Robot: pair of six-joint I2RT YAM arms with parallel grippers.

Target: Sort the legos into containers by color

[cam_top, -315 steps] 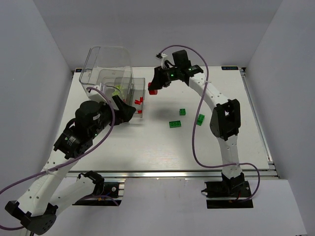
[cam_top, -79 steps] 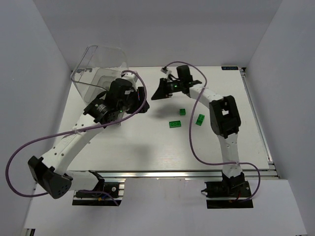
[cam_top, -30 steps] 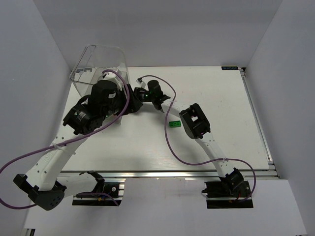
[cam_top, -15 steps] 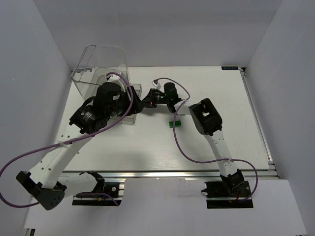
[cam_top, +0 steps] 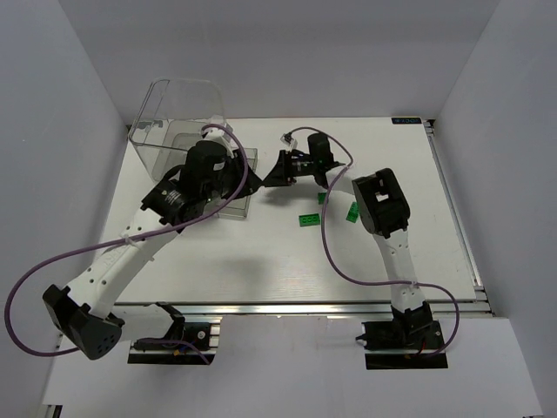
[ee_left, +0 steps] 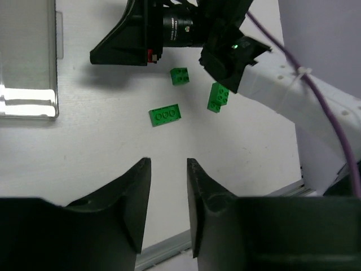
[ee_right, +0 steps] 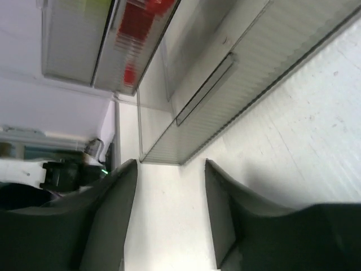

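Note:
The clear container (cam_top: 178,113) stands at the back left. Through its wall the right wrist view shows blurred red legos (ee_right: 137,23) beside a yellow-green patch (ee_right: 90,5). My right gripper (cam_top: 269,177) (ee_right: 169,169) is open and empty, low over the table just right of the container. Three green legos lie on the table, a flat one (cam_top: 307,219) (ee_left: 165,114) and two small ones (cam_top: 321,198) (cam_top: 352,212). My left gripper (cam_top: 243,178) (ee_left: 168,169) hovers by the container's front right corner, open with nothing between its fingers.
The right arm's forearm (cam_top: 379,200) leans over the two small green bricks. The container's low front section (ee_left: 28,56) lies left of the left gripper. White walls enclose the table on three sides, and a metal rail (cam_top: 305,306) runs along the near edge.
My right gripper has narrowed a little and come down closer to the table. The left gripper's jaws have narrowed and its arm has shifted slightly right.

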